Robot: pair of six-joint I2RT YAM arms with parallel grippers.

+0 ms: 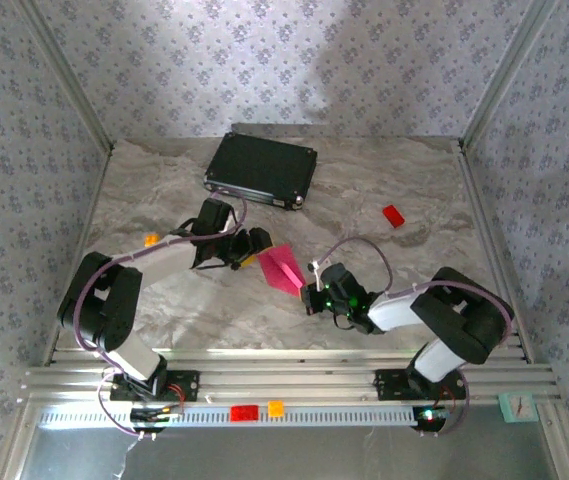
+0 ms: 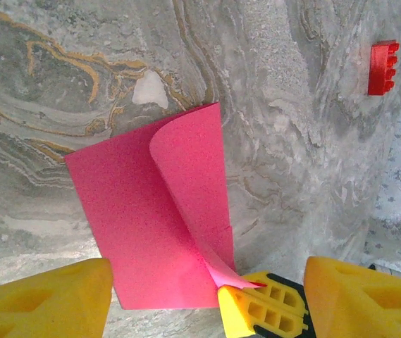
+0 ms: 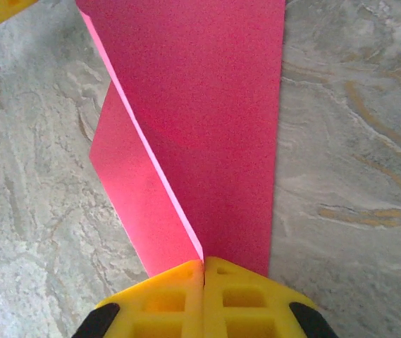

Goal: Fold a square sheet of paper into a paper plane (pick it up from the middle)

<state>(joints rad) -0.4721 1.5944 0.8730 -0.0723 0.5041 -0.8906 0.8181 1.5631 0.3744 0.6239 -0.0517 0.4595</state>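
Well apart: black case [image 1: 262,168], pink paper [image 1: 284,266].

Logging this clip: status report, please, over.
Left gripper open, beside the square sheet of paper. Right gripper shut on its edge. Sheet part-folded, one flap curled up. Red block, black case well apart.

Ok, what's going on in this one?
Two arms are folding a pink square sheet of paper on the marble table. The right gripper is shut on one end of it, at the crease. The left gripper is open at the other end, clamping nothing. The sheet is partly folded, one flap curling up; no plane yet.
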